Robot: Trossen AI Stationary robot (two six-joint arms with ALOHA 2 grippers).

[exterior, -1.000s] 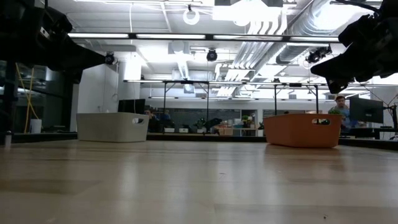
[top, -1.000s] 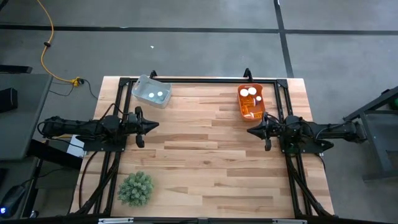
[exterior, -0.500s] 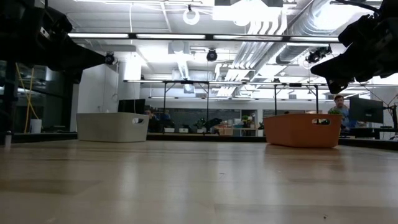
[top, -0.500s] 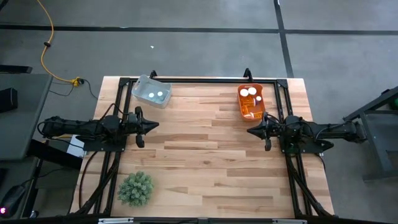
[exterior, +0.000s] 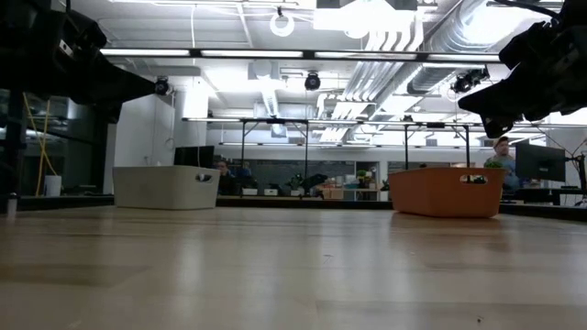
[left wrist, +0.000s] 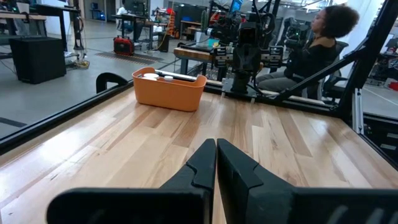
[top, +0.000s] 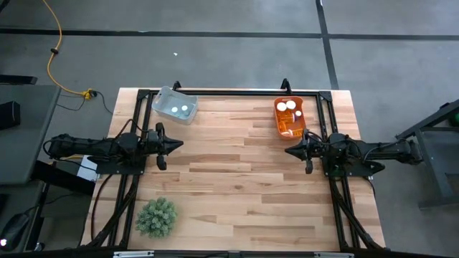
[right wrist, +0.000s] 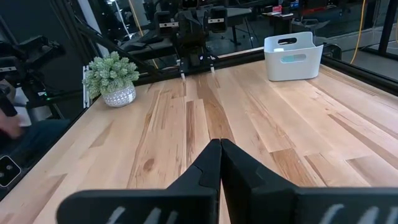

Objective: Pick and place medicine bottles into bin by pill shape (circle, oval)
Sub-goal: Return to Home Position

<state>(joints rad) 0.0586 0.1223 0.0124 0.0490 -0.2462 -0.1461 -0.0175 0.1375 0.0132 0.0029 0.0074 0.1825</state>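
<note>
Orange bin (exterior: 440,197) at far right of counter (top: 237,179), medicine bottles (top: 285,107) inside, white caps up. Two more white caps in pale bin (exterior: 165,188) at far left. Left tool (top: 179,144) raised over left side of counter, fingers pressed together, nothing held. Right tool (top: 287,150) raised over right side, just on near side of orange bin, also closed and empty. Tips pointing toward each other, well apart. Green plant ball (top: 156,216) at near left corner.

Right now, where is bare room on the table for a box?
The table is bare across its wide middle, between left gripper and right gripper; so is the strip between white bin and orange bin. Crowded: orange bin beside the right gripper, and around the plant.
</note>
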